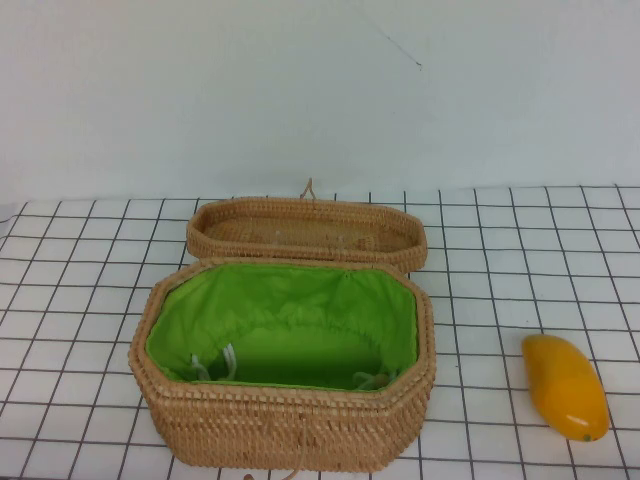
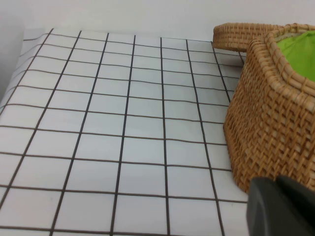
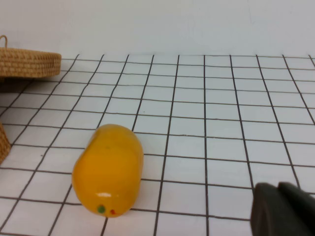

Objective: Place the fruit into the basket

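Lying ahead of right hand (image 3: pixel 283 212): fruit (image 3: pixel 108 169)

table (image 1: pixel 90 300): white, black grid | basket (image 1: pixel 285 420): centre, lid open | fruit (image 1: pixel 565 386): right of basket, apart

Basket (image 1: pixel 283 415) placed lower centre of frame, lid (image 1: pixel 306 232) behind it; fruit (image 1: pixel 565 386) laid lower right, apart from basket.
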